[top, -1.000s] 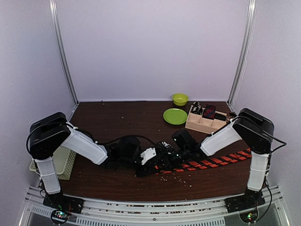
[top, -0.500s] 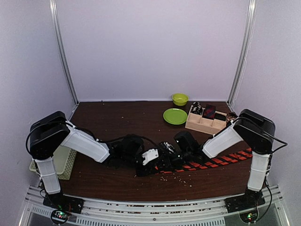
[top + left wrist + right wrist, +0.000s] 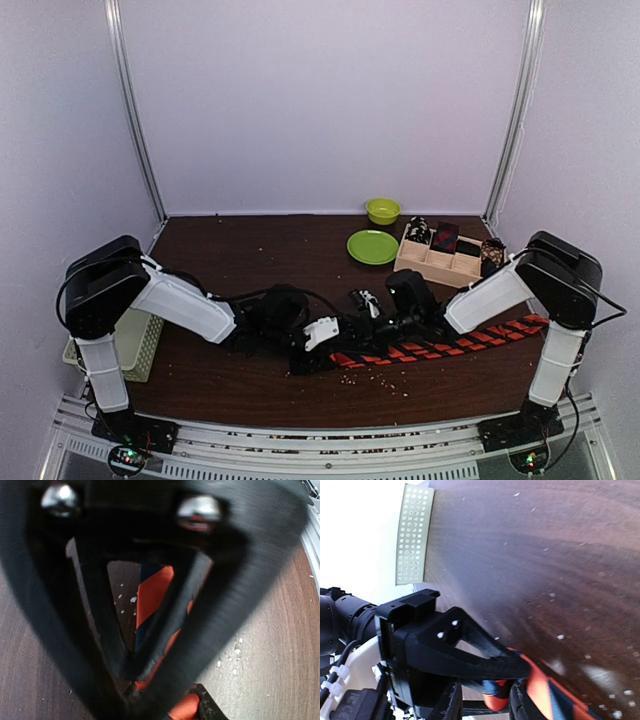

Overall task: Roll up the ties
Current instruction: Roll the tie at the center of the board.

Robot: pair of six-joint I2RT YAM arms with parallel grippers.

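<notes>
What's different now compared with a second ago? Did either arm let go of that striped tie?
The right tool opened, seems to have let go of the orange-red striped tie, and rose a little. The left tool barely moved and is open over the tie. The green plate, green bowl and wooden box stayed put.

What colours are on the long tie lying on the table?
Orange-red with black diagonal stripes. The long tie shows best in the top external view.
</notes>
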